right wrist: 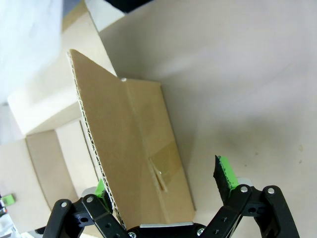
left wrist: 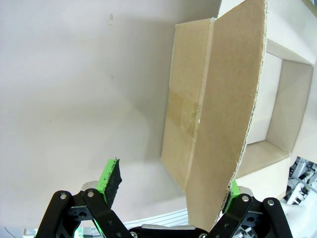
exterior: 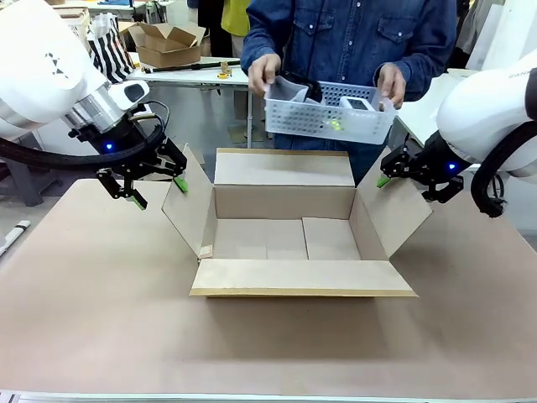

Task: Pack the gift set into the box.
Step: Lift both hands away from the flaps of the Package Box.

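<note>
Brown board covers the shared table (exterior: 101, 319), and at its middle stands the large rectangular brown corrugated cardboard box (exterior: 285, 201), open at the top. Its near flap (exterior: 302, 277) lies folded flat toward the robot. At the left, the left flap (exterior: 189, 206) leans up and outward. The left gripper (exterior: 159, 191) is at its top edge, released, fingers spread wide. In the left wrist view that edge passes between the fingers of the left gripper (left wrist: 172, 183), close to one and apart from the other. At the right, the right flap (exterior: 394, 210) leans out the same way, and the right gripper (exterior: 409, 183) sits at its edge, likewise unclenched and straddling the board (right wrist: 162, 181). The far flap (exterior: 285, 168) lies back. Beyond it a person in a blue denim shirt (exterior: 352, 34) holds a white perforated plastic basket (exterior: 327, 122) of small items above the box's far side. Farther off at the left sit a small brown carton (exterior: 168, 42) and a black-and-white striped bag (exterior: 109, 50).
</note>
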`<action>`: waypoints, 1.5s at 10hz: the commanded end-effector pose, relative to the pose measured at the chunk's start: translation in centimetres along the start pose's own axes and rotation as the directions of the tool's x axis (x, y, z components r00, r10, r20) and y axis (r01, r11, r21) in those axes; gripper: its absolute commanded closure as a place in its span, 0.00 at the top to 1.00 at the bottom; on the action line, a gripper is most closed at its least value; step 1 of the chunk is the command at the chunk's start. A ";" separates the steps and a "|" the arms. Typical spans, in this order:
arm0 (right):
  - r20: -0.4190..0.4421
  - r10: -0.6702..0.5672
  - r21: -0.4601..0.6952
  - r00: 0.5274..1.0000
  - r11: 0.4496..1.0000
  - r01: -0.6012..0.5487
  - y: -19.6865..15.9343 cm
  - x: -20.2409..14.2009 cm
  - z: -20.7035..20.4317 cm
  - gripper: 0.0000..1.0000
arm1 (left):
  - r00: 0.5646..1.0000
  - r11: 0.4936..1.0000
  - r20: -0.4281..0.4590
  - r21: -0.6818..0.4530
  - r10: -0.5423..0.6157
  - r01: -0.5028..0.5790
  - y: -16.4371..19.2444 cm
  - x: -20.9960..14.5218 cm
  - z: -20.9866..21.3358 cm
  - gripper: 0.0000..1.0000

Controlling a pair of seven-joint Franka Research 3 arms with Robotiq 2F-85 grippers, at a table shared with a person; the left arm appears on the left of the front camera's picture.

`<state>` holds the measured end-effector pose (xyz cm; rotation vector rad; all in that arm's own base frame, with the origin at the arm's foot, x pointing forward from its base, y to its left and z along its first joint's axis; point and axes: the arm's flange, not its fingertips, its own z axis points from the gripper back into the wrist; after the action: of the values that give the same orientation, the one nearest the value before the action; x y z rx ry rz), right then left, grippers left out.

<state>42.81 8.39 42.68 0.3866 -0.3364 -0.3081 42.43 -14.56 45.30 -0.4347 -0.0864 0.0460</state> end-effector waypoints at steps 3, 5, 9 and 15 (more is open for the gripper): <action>0.007 0.000 -0.009 1.000 1.000 0.001 0.0 0.1 0.3 1.00 | 1.000 1.000 0.000 0.014 -0.008 0.008 0.1 0.0 0.1 1.00; 0.007 0.000 -0.009 1.000 1.000 0.001 0.0 0.1 0.3 1.00 | 1.000 1.000 0.000 0.014 -0.008 0.008 0.1 0.0 0.1 1.00; 0.007 0.000 -0.009 1.000 1.000 0.001 0.0 0.1 0.3 1.00 | 1.000 1.000 0.000 0.014 -0.008 0.008 0.1 0.0 0.1 1.00; 0.007 0.000 -0.009 1.000 1.000 0.001 0.0 0.1 0.3 1.00 | 1.000 1.000 0.000 0.014 -0.008 0.008 0.1 0.0 0.1 1.00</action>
<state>42.81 8.39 42.68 0.3866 -0.3364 -0.3081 42.43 -14.56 45.30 -0.4347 -0.0864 0.0460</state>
